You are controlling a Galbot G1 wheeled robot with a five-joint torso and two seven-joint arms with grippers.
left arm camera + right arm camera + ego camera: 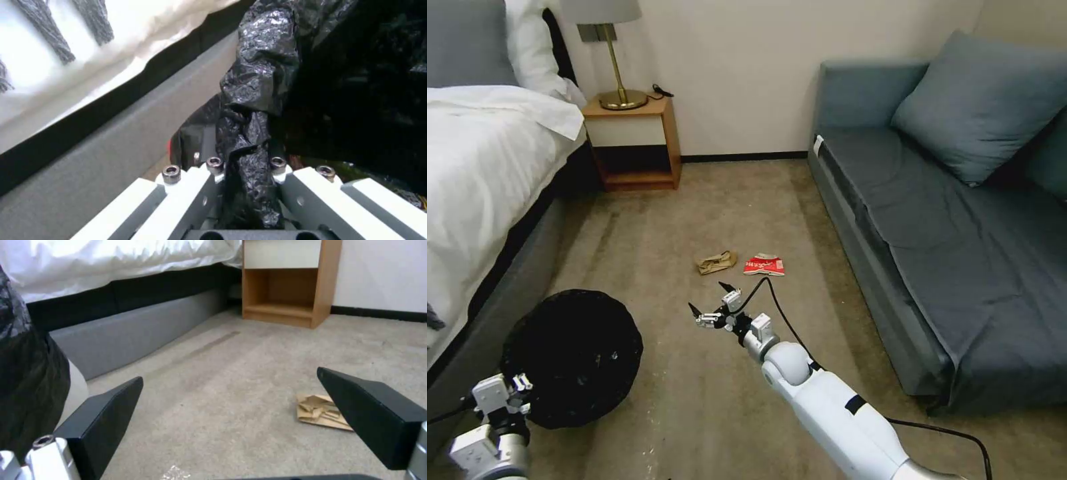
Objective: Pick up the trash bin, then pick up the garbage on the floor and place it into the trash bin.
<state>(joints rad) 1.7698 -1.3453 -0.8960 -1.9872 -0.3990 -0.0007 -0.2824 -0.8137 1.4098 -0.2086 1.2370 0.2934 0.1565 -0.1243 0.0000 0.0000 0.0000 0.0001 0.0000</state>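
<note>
- The right gripper [710, 306] is hovering with fingers spread wide and nothing between them, low over the carpet [707, 200], just short of the tan paper wad [716, 262].
- The red-white packet [764, 265] is lying just beside that wad, on its sofa [934, 220] side.
- The left gripper [249, 186] is pinching the black bag at the rim of the trash bin [577, 353], which is sitting on the wad's bed [480, 173] side.
- Bin seems secured; the pickup looks to be under way. The next move calls for a short reach forward and down.
- Open carpet is ringing the wad, with bed and sofa edges well apart.
</note>
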